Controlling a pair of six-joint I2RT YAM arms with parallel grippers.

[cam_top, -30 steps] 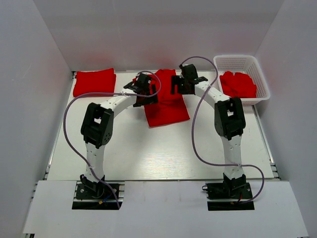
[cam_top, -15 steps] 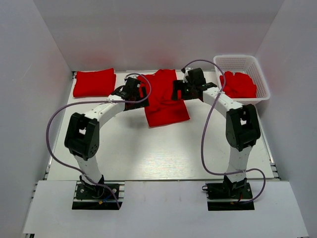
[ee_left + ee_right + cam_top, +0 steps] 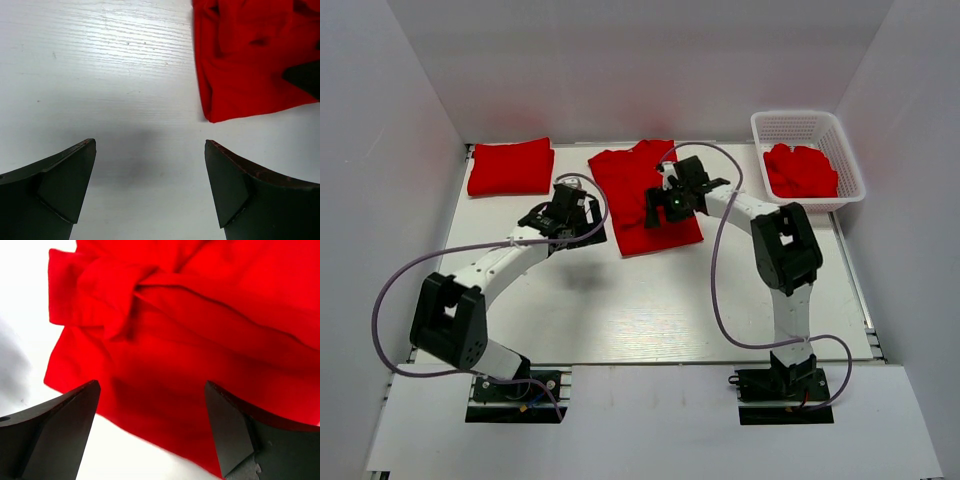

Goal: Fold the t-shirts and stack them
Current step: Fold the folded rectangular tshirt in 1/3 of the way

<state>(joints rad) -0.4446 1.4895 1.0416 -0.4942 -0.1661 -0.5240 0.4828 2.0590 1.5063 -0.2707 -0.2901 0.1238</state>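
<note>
A red t-shirt [image 3: 635, 190] lies flattened at the middle back of the table, with its sleeves folded in. My left gripper [image 3: 582, 228] is open over bare table just left of that shirt's near left corner [image 3: 240, 75], with nothing between its fingers. My right gripper [image 3: 655, 206] hangs open over the shirt's right half. In the right wrist view the creased cloth [image 3: 200, 340] fills most of the frame under the gripper [image 3: 150, 410], and the jaws hold nothing. Another t-shirt [image 3: 510, 167] lies folded at the back left. One more t-shirt [image 3: 800, 170] is crumpled in the basket.
The white lattice basket [image 3: 845, 150] stands at the back right corner. White walls close in the table on the left, back and right. Purple cables loop from both arms over the table.
Both grippers have stayed wide open. The left arm has swung off the cloth to the near left; the right gripper has drawn back towards the near side over the shirt.
</note>
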